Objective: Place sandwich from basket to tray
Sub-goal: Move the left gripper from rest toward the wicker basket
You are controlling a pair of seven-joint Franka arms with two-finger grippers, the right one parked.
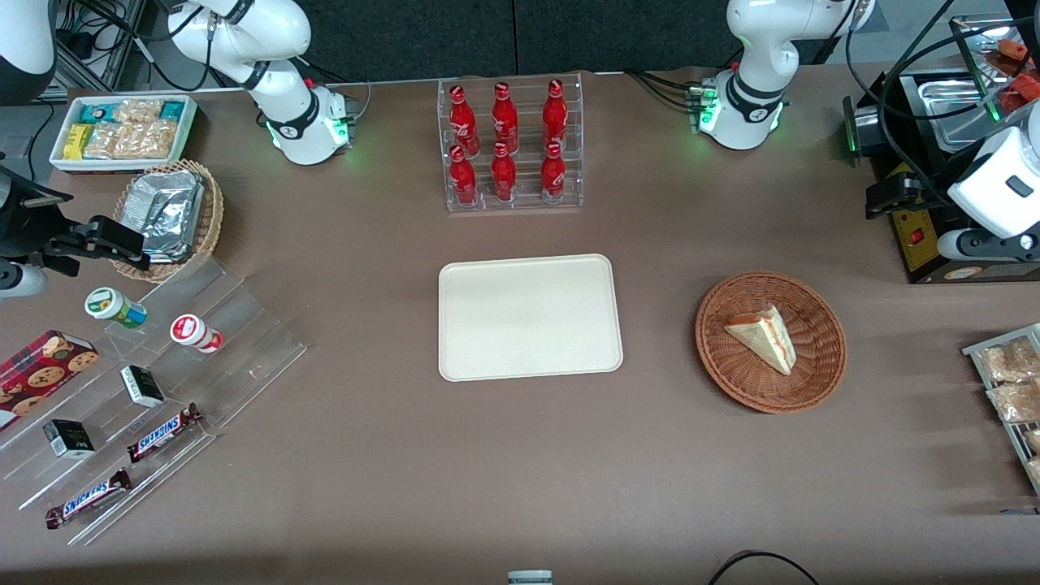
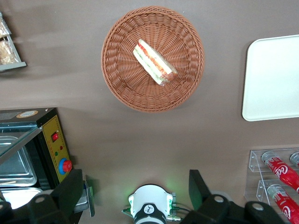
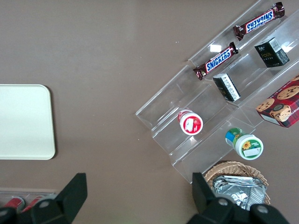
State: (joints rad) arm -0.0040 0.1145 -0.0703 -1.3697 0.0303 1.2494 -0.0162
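Note:
The sandwich [image 1: 764,337], a white bread wedge with a red, pink and green stripe, lies in the reddish-brown wicker basket [image 1: 821,357]. The cream tray [image 1: 528,317] lies flat beside the basket, toward the parked arm's end, with nothing on it. My left gripper [image 1: 890,199] hangs high over the table, farther from the front camera than the basket, next to a black machine. It is open and holds nothing. In the left wrist view the sandwich [image 2: 154,63], the basket [image 2: 121,70] and a corner of the tray [image 2: 275,79] show well away from my gripper [image 2: 135,182].
A clear rack of red bottles [image 1: 512,146] stands farther back than the tray. A black machine with steel pans [image 1: 926,244] and a wire rack of snack packets [image 1: 1007,382] sit at the working arm's end. A clear stepped shelf with snacks [image 1: 162,366] stands toward the parked arm's end.

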